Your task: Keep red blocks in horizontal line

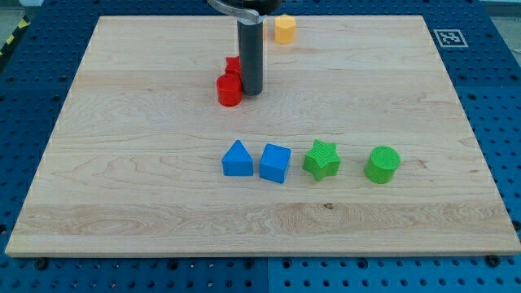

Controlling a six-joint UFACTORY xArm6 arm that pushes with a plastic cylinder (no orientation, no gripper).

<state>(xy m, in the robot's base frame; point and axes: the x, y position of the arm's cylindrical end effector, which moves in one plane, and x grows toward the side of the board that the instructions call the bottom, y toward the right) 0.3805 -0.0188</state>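
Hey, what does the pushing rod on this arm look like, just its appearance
It is a straight, dark grey to black cylinder, smooth and unmarked, coming down from the view's top. Just above it sits a wider dark mount with a pale curved edge. No cables or labels show. My tip is plain and blunt, the same dark colour as the rest.

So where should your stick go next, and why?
Probably my tip should push the red cylinder toward the view's left, out from below the other red block. Right now that block sits just above the red cylinder, so the pair stacks up-and-down rather than side by side. My tip is right beside the cylinder, on the view's right.
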